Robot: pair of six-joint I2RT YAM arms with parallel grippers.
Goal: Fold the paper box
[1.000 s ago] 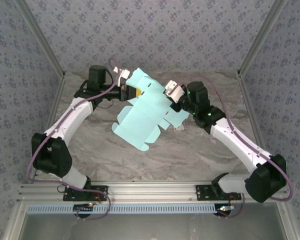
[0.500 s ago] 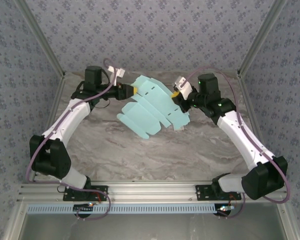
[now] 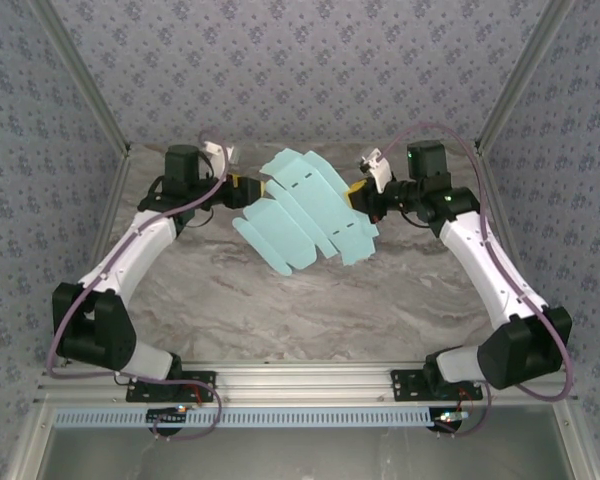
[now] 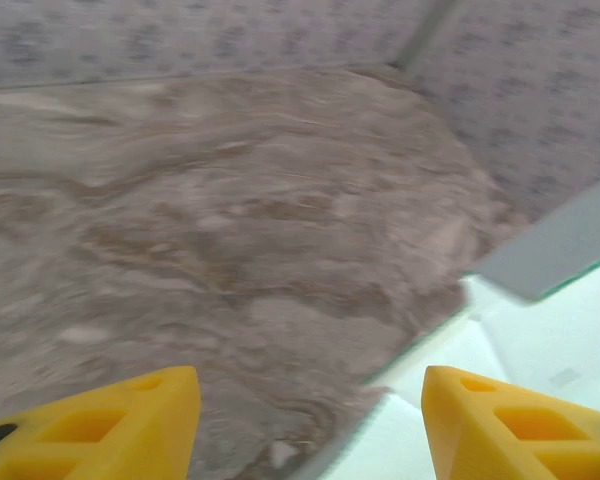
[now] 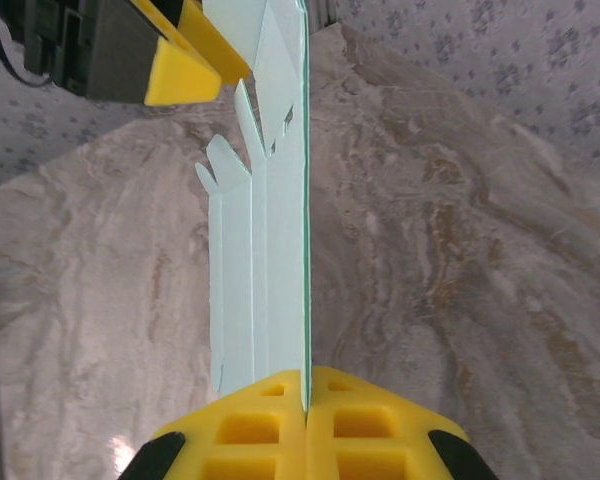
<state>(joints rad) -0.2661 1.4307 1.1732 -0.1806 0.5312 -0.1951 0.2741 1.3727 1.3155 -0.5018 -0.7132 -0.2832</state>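
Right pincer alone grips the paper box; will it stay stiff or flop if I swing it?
Likely floppy: the paper box is thin card with creased panels fanning apart. Probably light: the right pincer holds it by one edge. Fast swings may bend flaps.

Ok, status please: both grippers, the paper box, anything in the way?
Left gripper open beside the paper box. Right gripper shut on its edge, held above the table, not yet folded. No obstacle seen.

The paper box (image 3: 305,215) is thin, smooth, matt cyan card with clean-cut edges. The right claw (image 5: 305,385) and left claw (image 4: 305,400) have matt yellow plastic fingers with moulded hollows. The surface (image 3: 310,310) looks like smooth marbled stone, faintly glossy.
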